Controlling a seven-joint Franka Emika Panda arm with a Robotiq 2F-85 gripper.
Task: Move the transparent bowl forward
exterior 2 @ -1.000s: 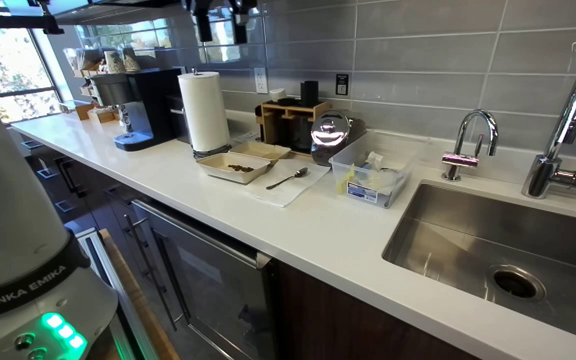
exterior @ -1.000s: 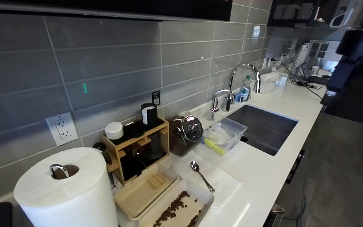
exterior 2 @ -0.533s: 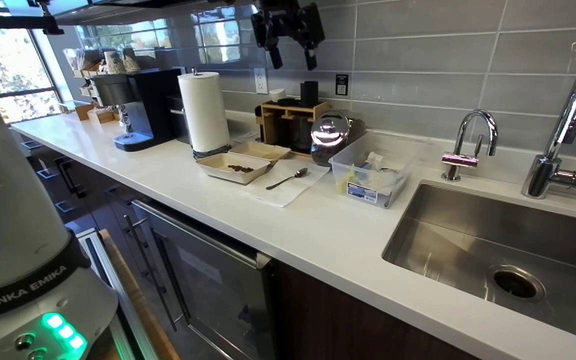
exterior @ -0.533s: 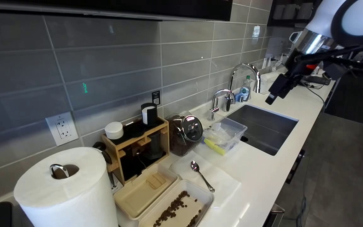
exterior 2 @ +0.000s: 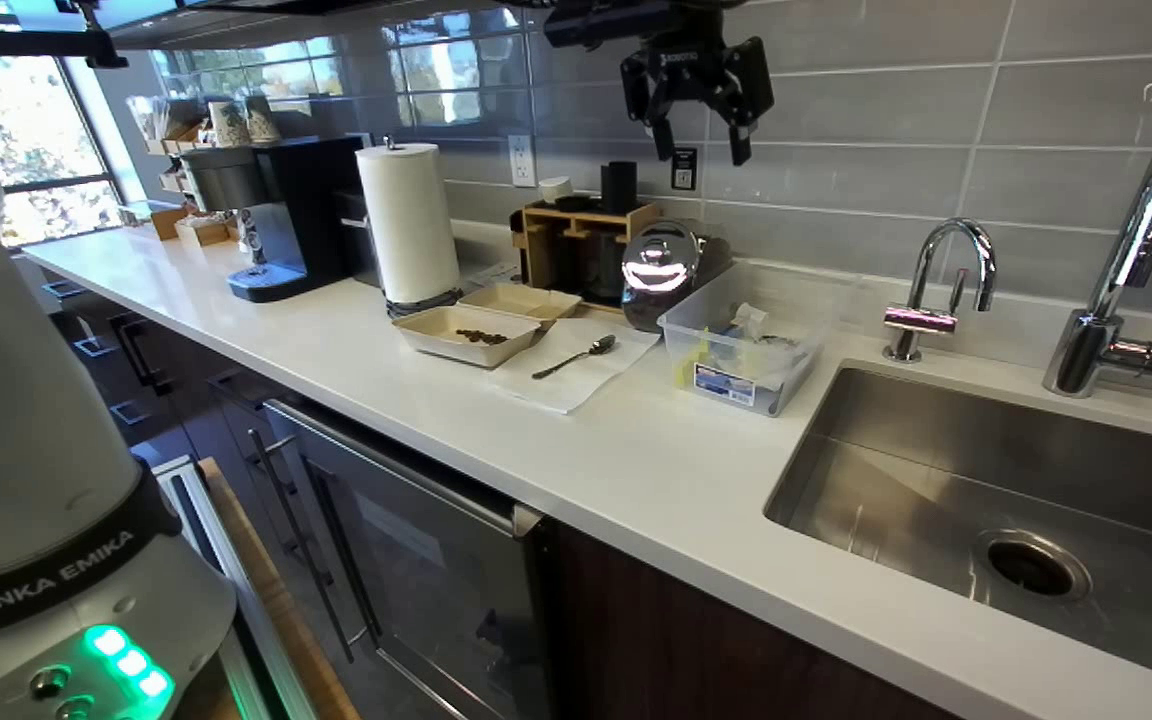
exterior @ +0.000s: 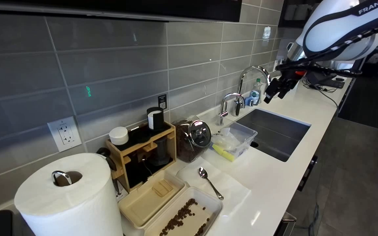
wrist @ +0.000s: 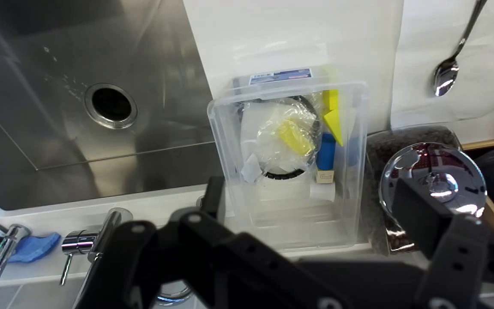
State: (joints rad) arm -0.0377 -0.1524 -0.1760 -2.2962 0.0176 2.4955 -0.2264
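In an exterior view the gripper (exterior 2: 702,150) hangs in the air at upper middle, its jaws wide apart; in the wrist view the tub (wrist: 292,214) stands mid-frame, holding yellow pieces (wrist: 333,122), a blue cylinder (wrist: 326,152) and clear plastic (wrist: 278,148); the sink (wrist: 161,86) fills the upper left; a jar (wrist: 427,161) sits just right of the tub; a spoon (wrist: 446,77) lies on paper (wrist: 487,64), upper right.

I see a shiny metal spoon (wrist: 447,74) on a white paper sheet (exterior: 235,193); beside the spoon, an open beige two-part tray (exterior: 146,205), small brown beans (exterior: 184,211) in one half. Upright white paper-towel roll (exterior 2: 408,222). Rectangular steel sink (exterior 2: 906,480) in the white table (exterior 2: 636,455).
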